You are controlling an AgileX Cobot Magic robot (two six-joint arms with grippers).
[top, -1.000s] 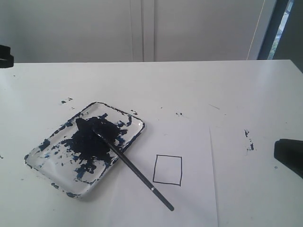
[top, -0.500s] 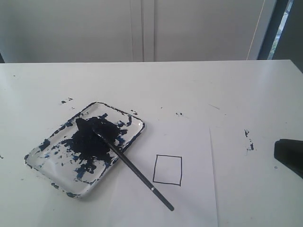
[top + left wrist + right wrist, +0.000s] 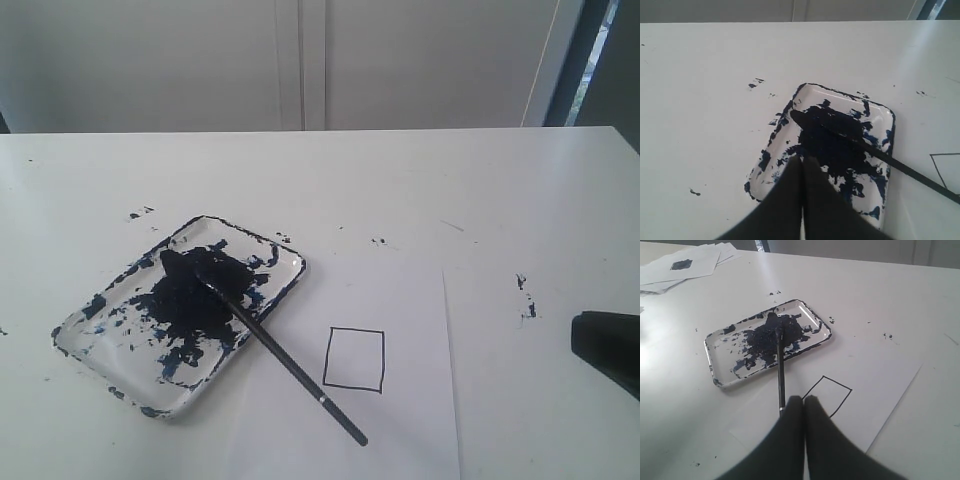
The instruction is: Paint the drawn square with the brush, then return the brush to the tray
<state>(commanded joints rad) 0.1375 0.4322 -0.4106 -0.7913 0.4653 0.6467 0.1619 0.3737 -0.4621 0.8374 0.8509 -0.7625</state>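
Paper [image 3: 410, 310]: beneath the right gripper [image 3: 803, 399].
Tray [image 3: 285, 262]: ahead of the left gripper [image 3: 801, 159].
Grippers: both pressed together, holding nothing.
Brush [image 3: 290, 365]: tip in the tray's paint, handle end just ahead of the right gripper.
Square [image 3: 354, 359]: beside that handle, blank inside.
Progress: nothing done; pickup, painting and return all remain.

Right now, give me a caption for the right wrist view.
Shut right gripper facing the brush, tip resting in the paint-smeared tray, square unpainted on the paper.
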